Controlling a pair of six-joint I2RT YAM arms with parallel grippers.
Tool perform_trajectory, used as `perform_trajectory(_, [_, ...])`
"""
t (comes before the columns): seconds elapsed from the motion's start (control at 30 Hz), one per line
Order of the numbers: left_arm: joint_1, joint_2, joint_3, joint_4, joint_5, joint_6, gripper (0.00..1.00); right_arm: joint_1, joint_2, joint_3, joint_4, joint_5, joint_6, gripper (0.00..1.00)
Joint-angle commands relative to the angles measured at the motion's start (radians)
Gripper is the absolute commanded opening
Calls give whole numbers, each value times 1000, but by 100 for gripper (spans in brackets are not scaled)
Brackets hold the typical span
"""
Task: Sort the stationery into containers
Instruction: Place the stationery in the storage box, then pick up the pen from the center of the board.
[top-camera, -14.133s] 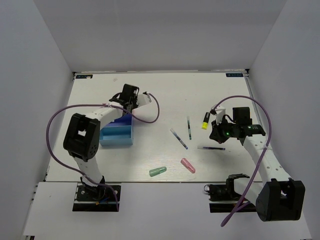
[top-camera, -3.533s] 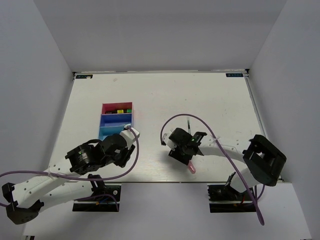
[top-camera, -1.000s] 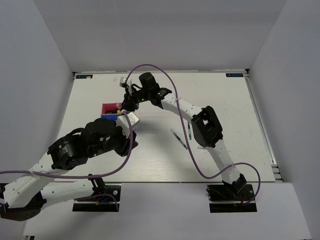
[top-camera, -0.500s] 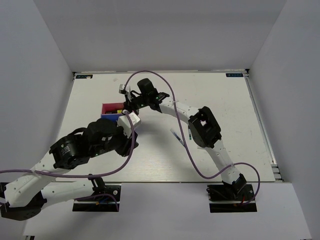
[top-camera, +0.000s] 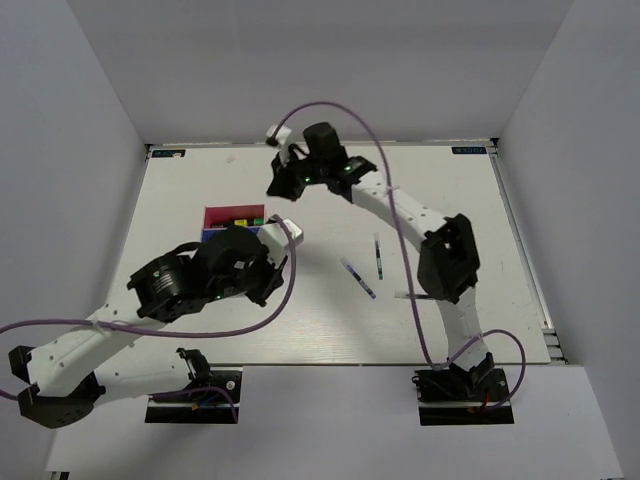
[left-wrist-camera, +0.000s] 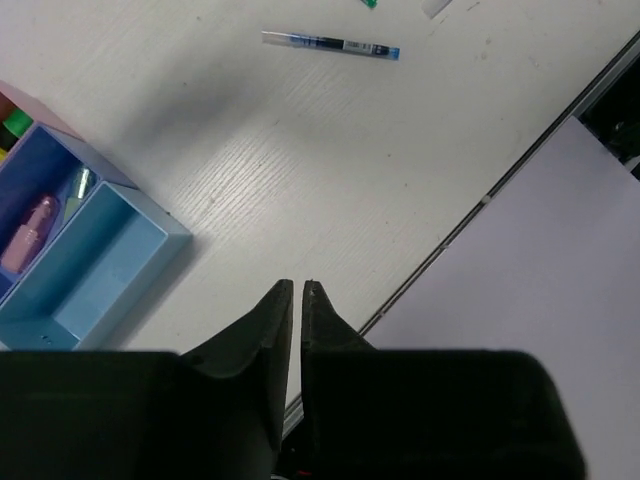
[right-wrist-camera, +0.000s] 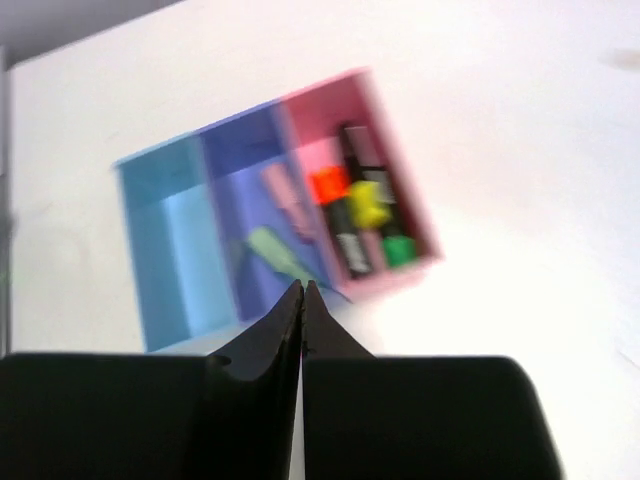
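Right tool (right-wrist-camera: 302, 288) together, empty; containers (right-wrist-camera: 185, 262) at 12 o'clock. Left tool (left-wrist-camera: 297, 288) nearly together, empty; pen (left-wrist-camera: 330, 44) at 12 o'clock.

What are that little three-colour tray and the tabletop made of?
Tray: probably moulded plastic; thin, smooth, solid-coloured walls with a slight sheen. Tabletop: likely white-painted wood or laminate; faint grain lines show on its matte surface.

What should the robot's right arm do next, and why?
Probably swing the right gripper, which is shut and empty, over to the thin dark pens lying on the white table, then open it. The stubby markers fill the magenta-pink plastic bin, the pastel capsules sit in the dark blue bin, and the light blue bin is empty.
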Motion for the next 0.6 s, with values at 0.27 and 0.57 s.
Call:
perform_trajectory(0.27, [7, 370, 57, 107, -97, -366, 0, -260, -373, -385, -597, 472, 121, 47])
perform_trajectory(0.57, [90, 737, 162, 283, 53, -780, 36, -469, -618, -736, -513, 442, 178, 51])
